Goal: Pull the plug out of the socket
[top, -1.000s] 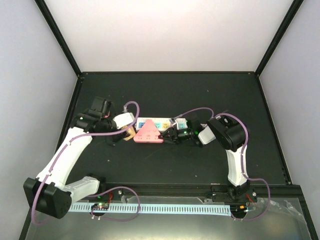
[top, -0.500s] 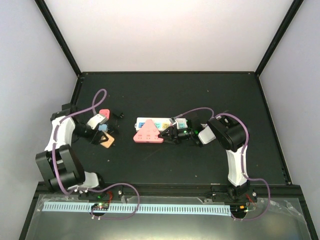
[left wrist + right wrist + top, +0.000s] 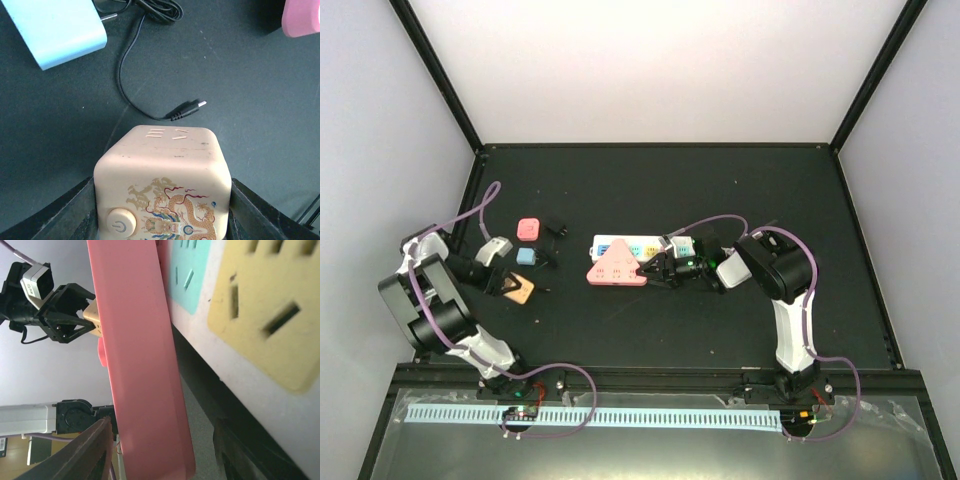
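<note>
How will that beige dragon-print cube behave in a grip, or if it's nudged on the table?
Probably rigid: the beige cube looks like a hard plastic shell, undeformed between the left tool fingers. Its smooth, rounded sides may slip under a light squeeze. Flat faces suggest it would slide, not roll.

The top camera looks steeply down; both close wrist cameras share its plug (image 3: 162, 175) and socket (image 3: 250, 340).
</note>
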